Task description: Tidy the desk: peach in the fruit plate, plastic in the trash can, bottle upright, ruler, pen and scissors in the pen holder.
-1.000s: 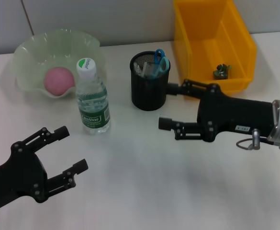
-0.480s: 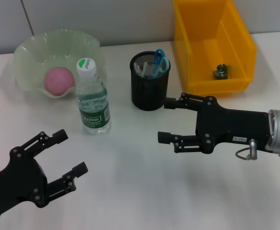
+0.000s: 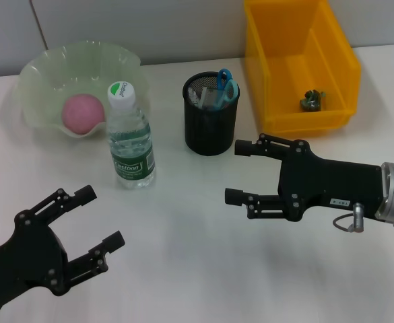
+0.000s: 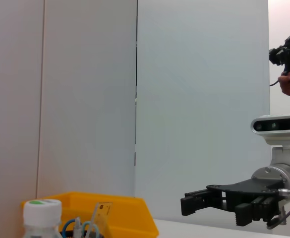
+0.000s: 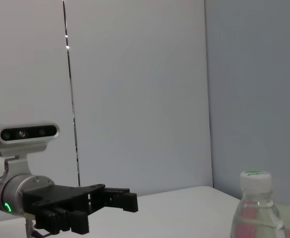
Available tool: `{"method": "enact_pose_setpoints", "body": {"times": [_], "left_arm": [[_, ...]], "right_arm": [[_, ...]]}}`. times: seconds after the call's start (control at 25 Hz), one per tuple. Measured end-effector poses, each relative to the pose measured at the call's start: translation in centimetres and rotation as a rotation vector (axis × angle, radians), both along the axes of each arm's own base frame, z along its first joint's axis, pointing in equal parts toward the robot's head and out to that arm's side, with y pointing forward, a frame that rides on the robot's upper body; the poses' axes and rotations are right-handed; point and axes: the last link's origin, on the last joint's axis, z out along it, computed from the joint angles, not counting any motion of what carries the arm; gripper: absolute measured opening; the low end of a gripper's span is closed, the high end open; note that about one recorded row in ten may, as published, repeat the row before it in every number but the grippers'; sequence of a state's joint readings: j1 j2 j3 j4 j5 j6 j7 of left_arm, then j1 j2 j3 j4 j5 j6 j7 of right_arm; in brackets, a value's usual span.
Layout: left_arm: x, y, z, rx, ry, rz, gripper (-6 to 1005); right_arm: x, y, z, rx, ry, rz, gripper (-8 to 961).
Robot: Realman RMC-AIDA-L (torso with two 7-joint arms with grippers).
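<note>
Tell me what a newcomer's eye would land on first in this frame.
Two open black grippers hang over the white desk: the left gripper near the front edge, the right gripper just in front of the black mesh pen holder. Behind them stand an upright clear plastic water bottle, a pink peach in the pale green wavy fruit plate, and a bright yellow plastic bin.

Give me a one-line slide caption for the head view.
Tidied desk: peach in fruit plate, bottle upright, pen holder filled; left gripper and right gripper open, empty.

We see print on the bottle (image 3: 131, 141) cap and green label, too small to read on the cap but the label reads "Cestbon". White sticker on the right gripper (image 3: 240, 171) body, digits not legible.
</note>
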State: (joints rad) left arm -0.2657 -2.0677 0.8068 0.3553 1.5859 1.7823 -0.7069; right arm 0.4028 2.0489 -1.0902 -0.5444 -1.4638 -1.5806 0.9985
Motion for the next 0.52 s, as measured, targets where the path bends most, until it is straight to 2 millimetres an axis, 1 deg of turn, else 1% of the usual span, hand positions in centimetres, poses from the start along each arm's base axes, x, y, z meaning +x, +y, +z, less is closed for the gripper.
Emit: {"method": "enact_pose_setpoints", "body": {"times": [0.52], "left_arm": [[-0.28,-0.31,-0.02,-0.001,0.002,0.007,797]], "right_arm": [[0.00,-0.24,-0.51,-0.004,0.012,-0.014,835]]}}
